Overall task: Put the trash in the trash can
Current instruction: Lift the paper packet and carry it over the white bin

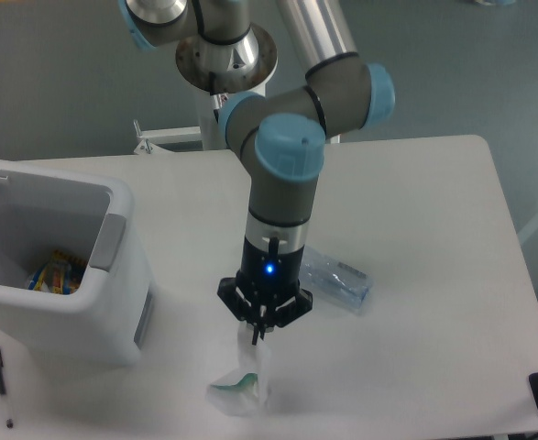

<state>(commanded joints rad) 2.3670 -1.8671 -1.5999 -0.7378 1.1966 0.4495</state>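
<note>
One of two pieces of trash sits on our worktop [433, 229]; the bottle [338, 280] lies on its side just right of our arm, partly hidden behind the wrist; the white plastic wrapper hangs limp near the front edge, its top pinched shut in our gripper [260, 337]; its base is clear of the worktop; the bin [62, 266] stands at the left, open, with colourful wrappers [56, 273] inside; a pen [2, 383] lies in front of it.
</note>
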